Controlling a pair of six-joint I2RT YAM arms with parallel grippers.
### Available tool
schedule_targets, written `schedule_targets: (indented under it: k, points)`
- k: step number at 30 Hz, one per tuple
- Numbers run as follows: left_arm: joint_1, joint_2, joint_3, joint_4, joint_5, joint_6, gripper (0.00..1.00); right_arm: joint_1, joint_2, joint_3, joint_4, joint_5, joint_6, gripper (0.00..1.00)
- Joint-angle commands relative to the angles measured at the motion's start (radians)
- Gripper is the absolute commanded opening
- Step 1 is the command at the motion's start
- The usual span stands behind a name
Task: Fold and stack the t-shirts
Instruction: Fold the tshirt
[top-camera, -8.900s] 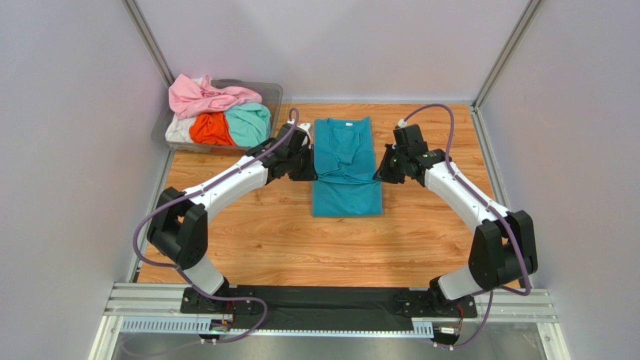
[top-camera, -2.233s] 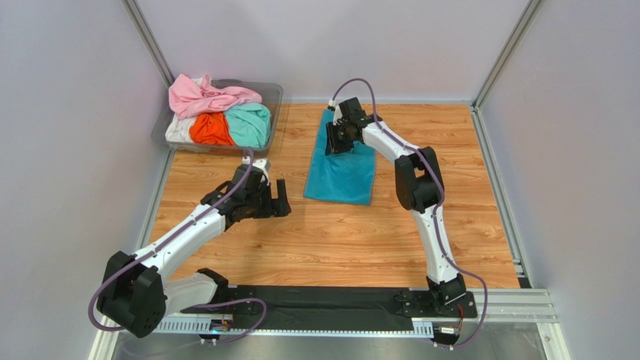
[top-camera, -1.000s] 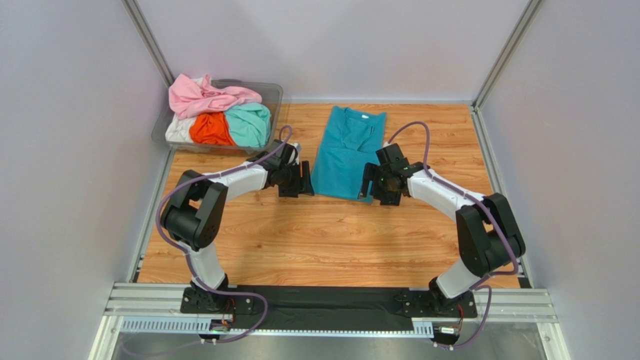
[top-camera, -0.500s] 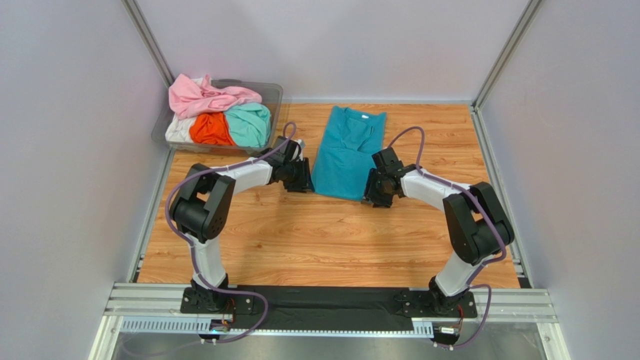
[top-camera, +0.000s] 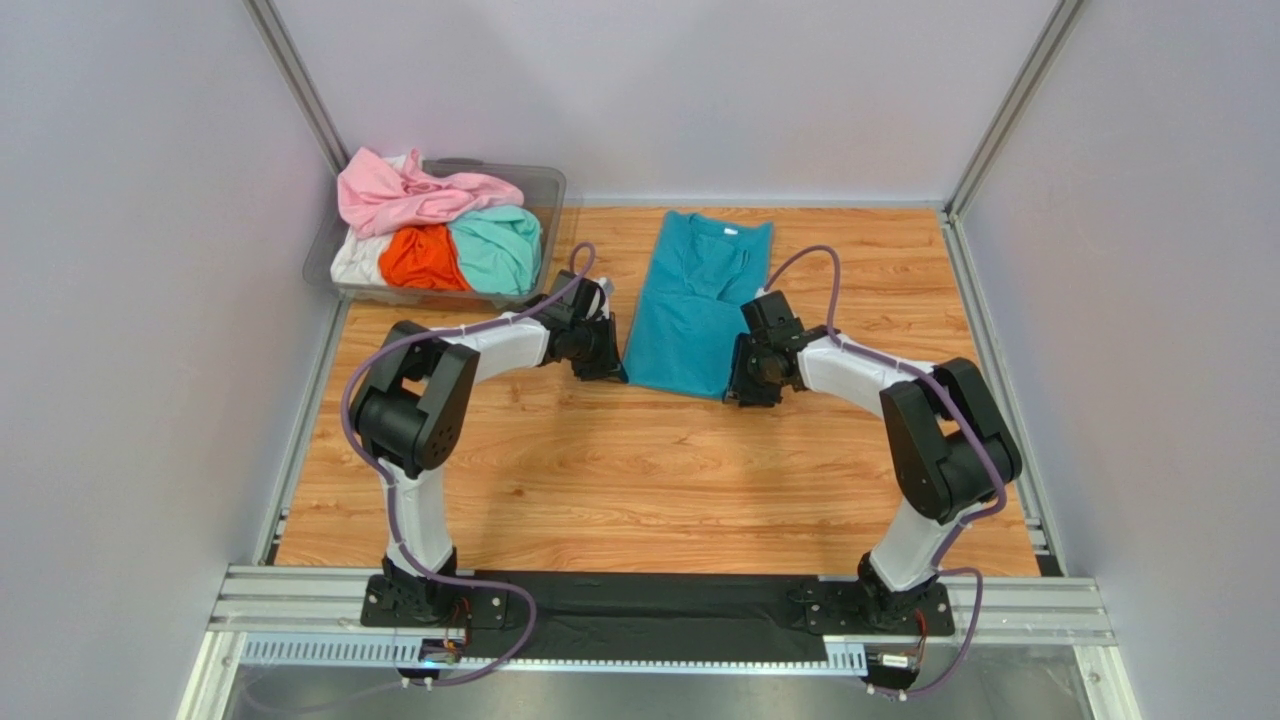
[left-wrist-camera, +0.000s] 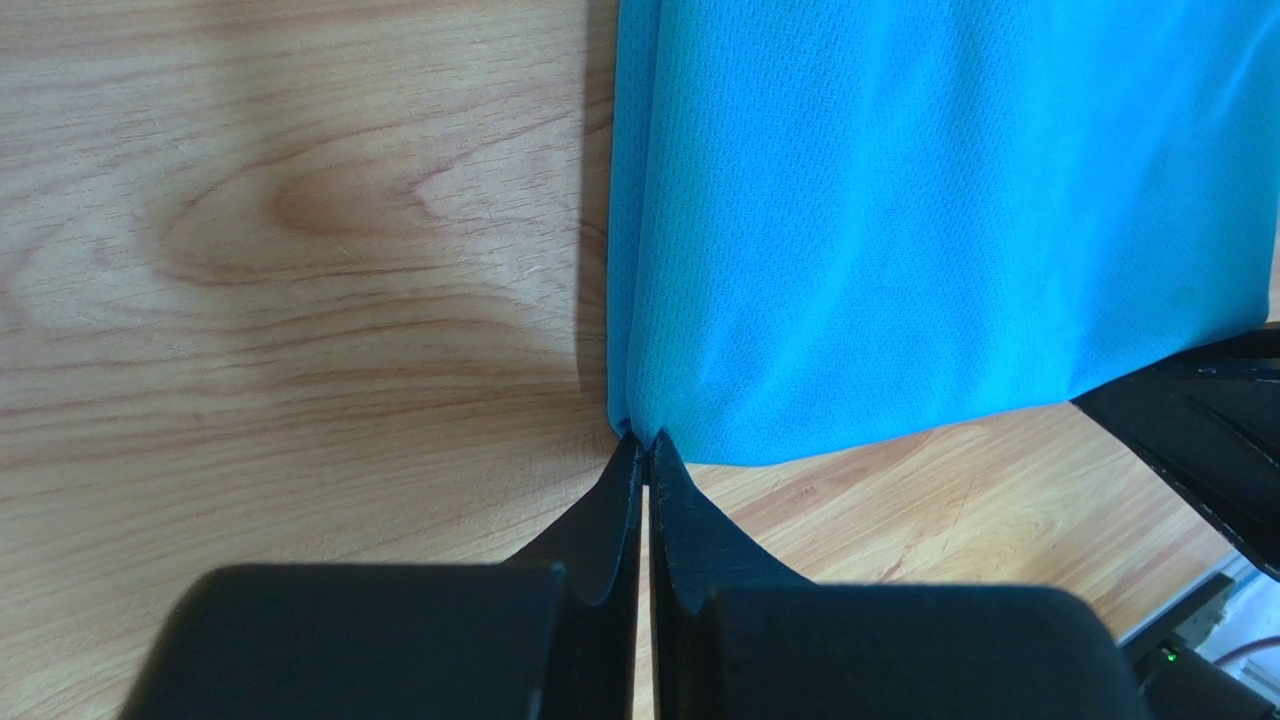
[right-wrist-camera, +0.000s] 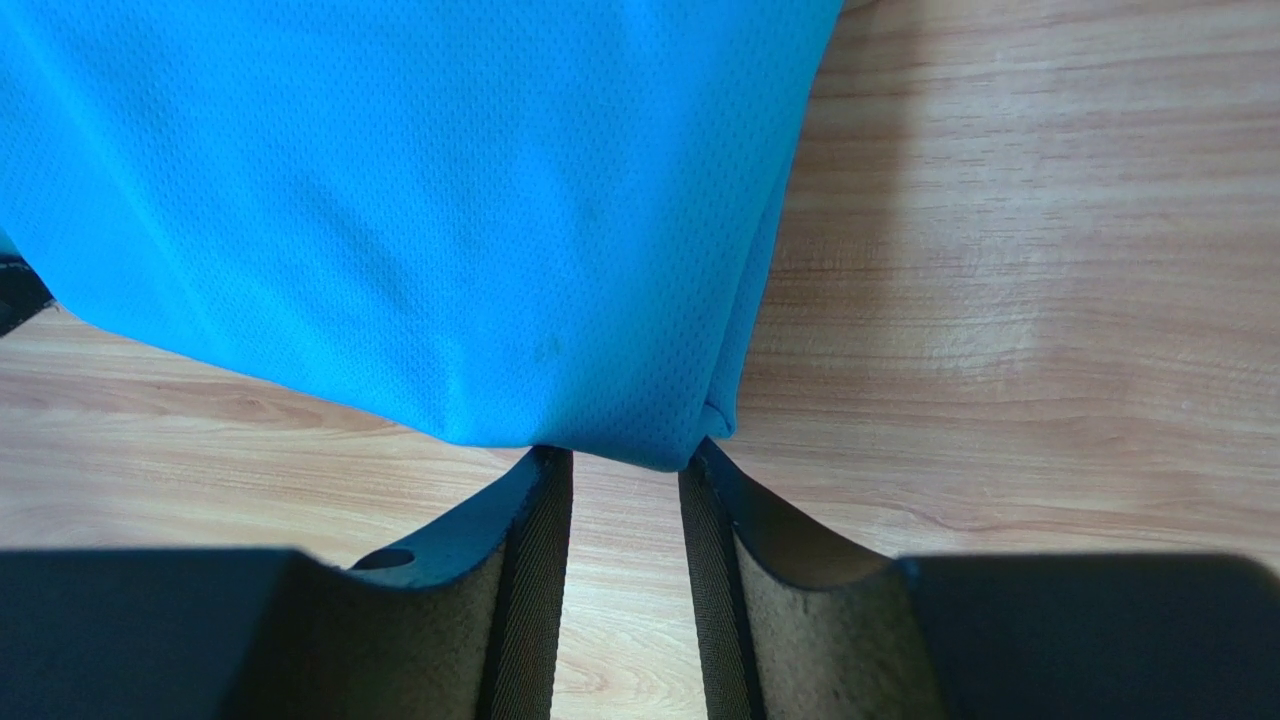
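Note:
The teal-blue t-shirt (top-camera: 688, 308) lies folded into a long strip on the wooden table, collar end far. My left gripper (top-camera: 609, 365) is at its near left corner. In the left wrist view the left gripper (left-wrist-camera: 646, 440) is shut, with the shirt's (left-wrist-camera: 932, 225) corner pinched at the tips. My right gripper (top-camera: 744, 387) is at the near right corner. In the right wrist view the right gripper (right-wrist-camera: 624, 458) is open, and the shirt's (right-wrist-camera: 451, 195) corner lies over the gap between the tips. Pink (top-camera: 406, 192), orange (top-camera: 424, 258), mint green (top-camera: 499, 248) and white (top-camera: 353, 263) shirts are heaped at back left.
The heaped shirts fill a clear plastic tub (top-camera: 549, 183) in the back left corner, next to the left wall. Grey walls and metal posts close in the table on three sides. Bare wood lies in front of the teal shirt.
Both grippers have moved in to the near corners of the teal shirt. The left gripper has shut on its corner. The shirt has not moved in the last second.

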Motion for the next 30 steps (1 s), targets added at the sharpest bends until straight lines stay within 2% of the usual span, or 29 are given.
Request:
schedule_targets:
  k: [1,8,16,20,22,26,30]
  points:
    - [0.000,0.020,-0.013,-0.015,-0.007,0.005,0.00,-0.006,0.021,-0.006,-0.030,0.042,-0.071,0.35]
    - [0.000,0.011,-0.022,-0.017,-0.002,-0.007,0.00,-0.013,0.011,0.021,-0.081,0.142,-0.097,0.37]
    - [0.000,-0.001,-0.020,-0.021,-0.005,-0.007,0.00,-0.017,0.031,0.049,-0.063,0.131,-0.172,0.40]
    - [0.000,-0.003,-0.017,-0.026,-0.004,-0.011,0.00,-0.017,0.028,0.050,-0.017,0.064,-0.222,0.24]
    - [0.000,-0.010,-0.023,-0.021,-0.016,-0.018,0.00,-0.016,0.019,0.034,0.003,0.059,-0.238,0.20]
    - [-0.001,-0.058,-0.063,-0.001,-0.019,-0.030,0.00,-0.016,-0.027,0.004,0.022,-0.068,-0.270,0.00]
    - [-0.001,-0.142,-0.152,0.034,-0.014,-0.055,0.00,0.009,-0.111,-0.060,0.023,-0.133,-0.278,0.00]
